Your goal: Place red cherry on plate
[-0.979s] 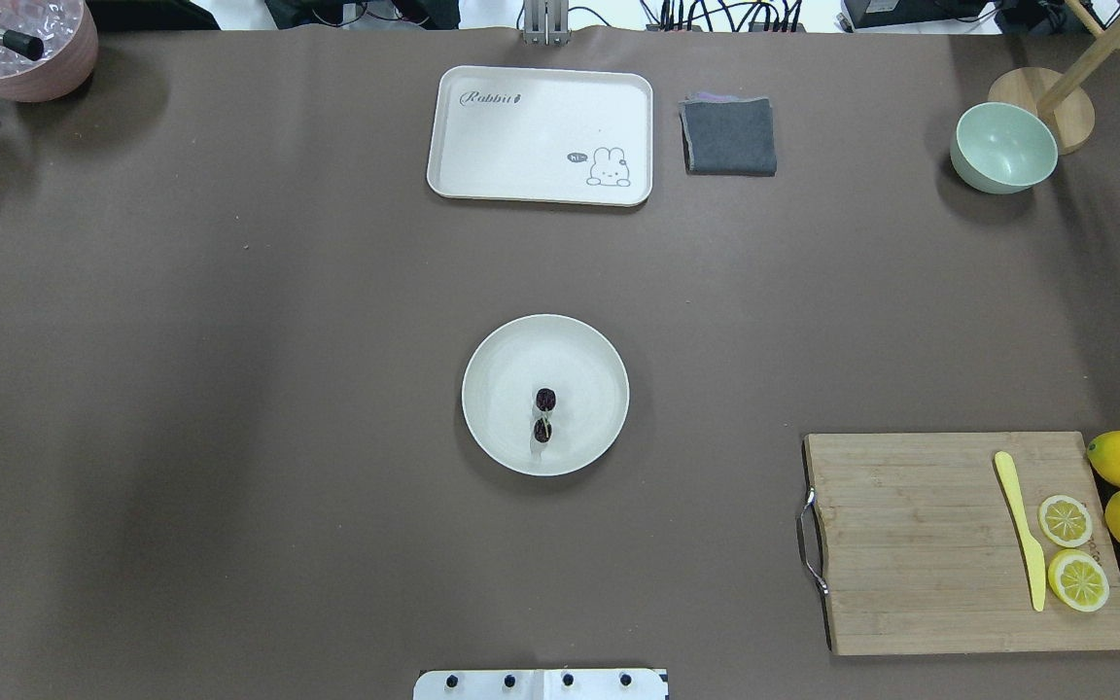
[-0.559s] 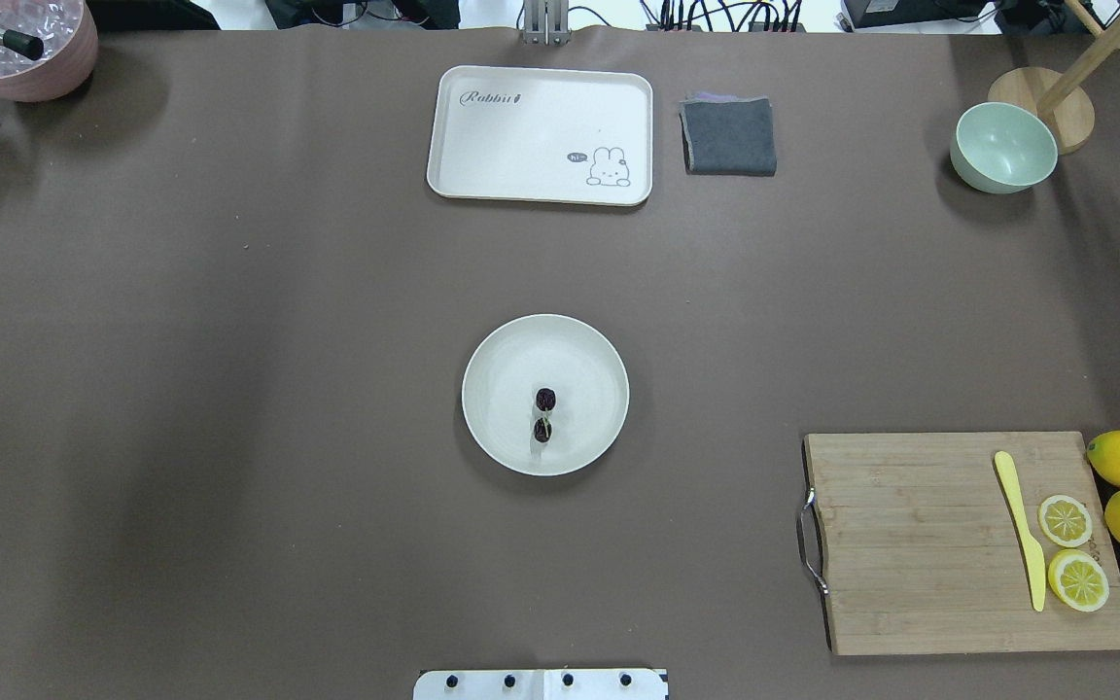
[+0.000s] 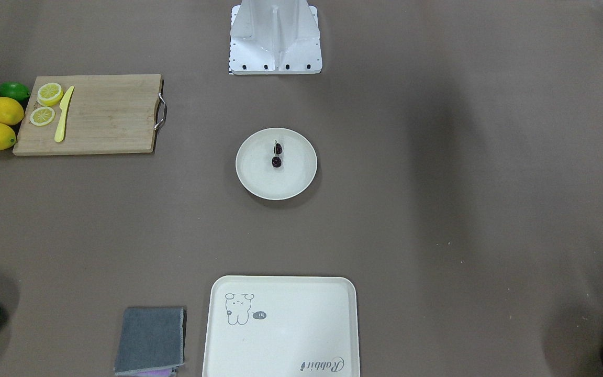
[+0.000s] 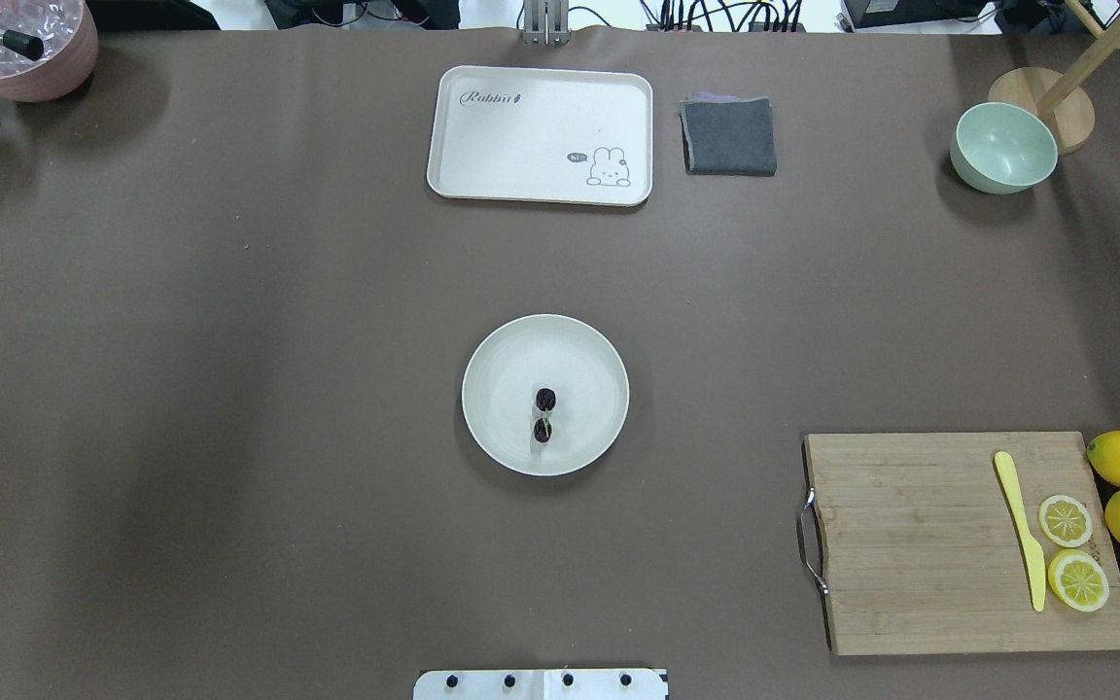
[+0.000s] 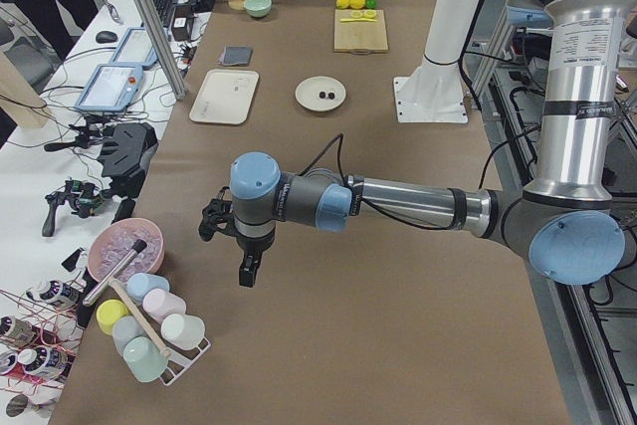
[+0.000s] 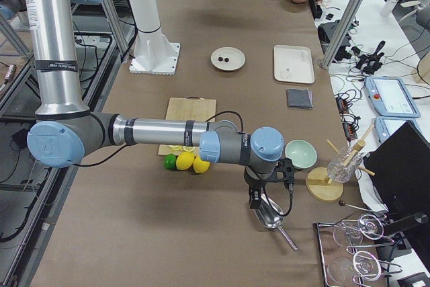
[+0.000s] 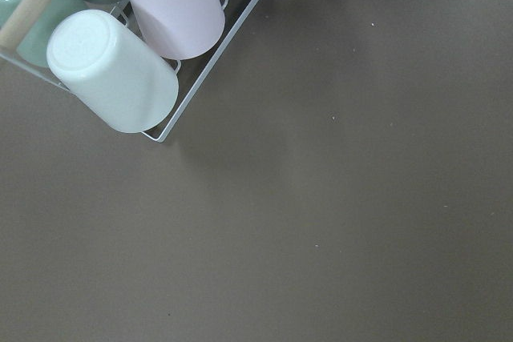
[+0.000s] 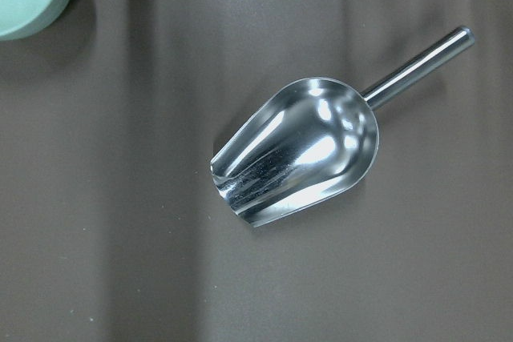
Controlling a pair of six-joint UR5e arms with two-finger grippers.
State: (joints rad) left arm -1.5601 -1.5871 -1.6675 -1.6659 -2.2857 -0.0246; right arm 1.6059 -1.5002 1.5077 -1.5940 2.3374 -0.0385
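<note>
The red cherry [image 4: 543, 413], a pair of tiny dark maroon fruits on joined stems, lies inside the round cream plate [image 4: 502, 369] at the table's middle; the front-facing view shows the same cherry [image 3: 277, 155] on the plate [image 3: 259, 175]. Both arms are far from it. Over bare table at the table's left end, near a cup rack, hangs my left gripper [image 5: 247, 271]. My right gripper [image 6: 254, 200] hovers at the opposite end above a metal scoop [image 8: 296, 150]. Only the side views show them, so I cannot tell whether either is open or shut.
A cream tray [image 4: 541, 134], grey cloth [image 4: 729, 136] and mint bowl [image 4: 1002, 148] line the far edge. A cutting board [image 4: 920, 544] with a yellow knife, lemon slices, lemons and a lime is at the right. The cup rack [image 7: 152, 30] and a pink bowl [image 4: 20, 44] are at the left.
</note>
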